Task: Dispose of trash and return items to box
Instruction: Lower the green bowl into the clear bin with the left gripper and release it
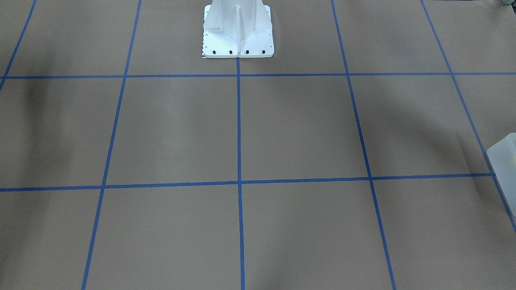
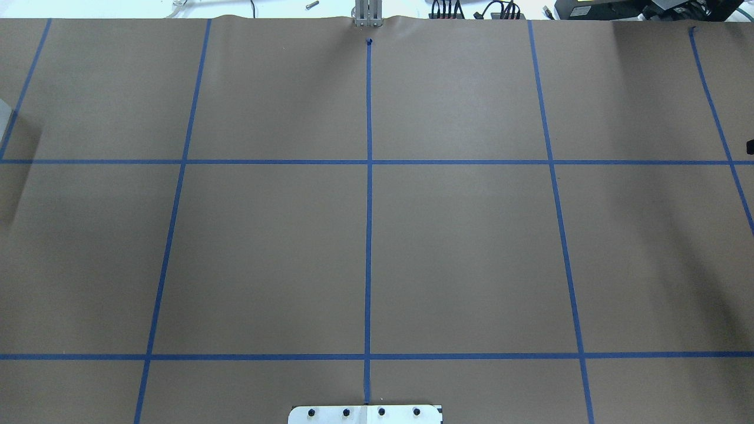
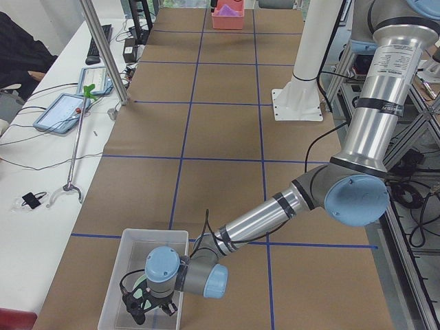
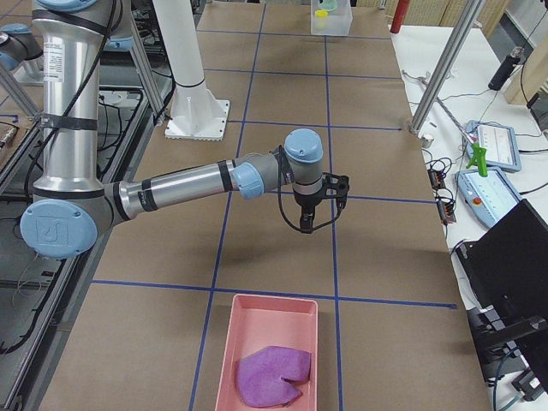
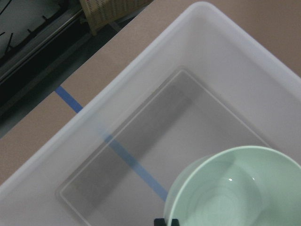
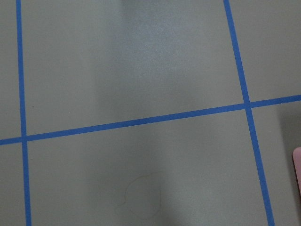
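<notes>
A clear plastic box (image 5: pixel 141 89) stands at my left end of the table; it also shows in the exterior left view (image 3: pixel 117 289). A pale green bowl (image 5: pixel 235 188) is inside it. My left gripper (image 3: pixel 152 309) reaches down into the box over the bowl. Its dark fingertips (image 5: pixel 175 222) show close together at the bowl's rim, shut on it. My right gripper (image 4: pixel 321 204) hangs above bare table near the middle, nothing under it. It is wide open.
A pink bin (image 4: pixel 257 321) holding a purple cloth (image 4: pixel 272 375) stands at my right end of the table. The table is brown paper with a blue tape grid. The white robot base (image 1: pixel 238 28) stands at the middle. A side desk (image 4: pixel 488 163) holds tablets and cables.
</notes>
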`<action>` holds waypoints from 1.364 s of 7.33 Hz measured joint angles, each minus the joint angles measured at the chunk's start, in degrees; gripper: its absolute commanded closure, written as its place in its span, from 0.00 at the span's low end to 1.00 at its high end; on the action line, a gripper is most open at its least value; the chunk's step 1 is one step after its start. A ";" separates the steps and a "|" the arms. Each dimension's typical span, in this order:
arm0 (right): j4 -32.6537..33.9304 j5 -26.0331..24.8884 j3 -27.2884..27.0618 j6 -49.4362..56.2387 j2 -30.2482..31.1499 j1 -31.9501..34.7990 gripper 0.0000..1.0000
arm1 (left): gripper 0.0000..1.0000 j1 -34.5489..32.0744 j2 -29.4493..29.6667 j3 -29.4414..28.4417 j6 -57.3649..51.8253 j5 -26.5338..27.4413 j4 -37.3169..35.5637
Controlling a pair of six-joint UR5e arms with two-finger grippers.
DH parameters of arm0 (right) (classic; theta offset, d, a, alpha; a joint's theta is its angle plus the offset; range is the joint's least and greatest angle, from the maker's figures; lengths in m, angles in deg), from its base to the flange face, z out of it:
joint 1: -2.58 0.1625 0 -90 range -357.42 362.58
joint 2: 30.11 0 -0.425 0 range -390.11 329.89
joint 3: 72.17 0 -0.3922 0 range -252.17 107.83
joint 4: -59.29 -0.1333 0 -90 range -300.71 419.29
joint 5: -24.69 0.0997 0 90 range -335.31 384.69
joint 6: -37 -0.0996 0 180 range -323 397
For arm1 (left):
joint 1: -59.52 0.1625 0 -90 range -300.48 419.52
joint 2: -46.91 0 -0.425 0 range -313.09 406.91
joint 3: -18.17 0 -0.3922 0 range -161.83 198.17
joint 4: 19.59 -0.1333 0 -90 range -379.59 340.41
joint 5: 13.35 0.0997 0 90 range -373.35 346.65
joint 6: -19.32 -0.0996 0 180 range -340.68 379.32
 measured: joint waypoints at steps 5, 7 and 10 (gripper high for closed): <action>0.02 -0.12 -0.50 -0.85 -0.20 -0.59 0.00 | 0.01 -0.01 -1.69 2.16 -0.04 1.90 3.39; 0.08 -0.09 -0.58 -0.93 -0.34 -0.62 0.00 | 0.01 -0.05 -2.87 9.10 -0.11 1.92 1.67; 0.09 -0.12 -0.60 -0.86 -0.01 -0.54 0.00 | 0.01 -0.05 -2.76 29.32 -5.78 2.21 -16.22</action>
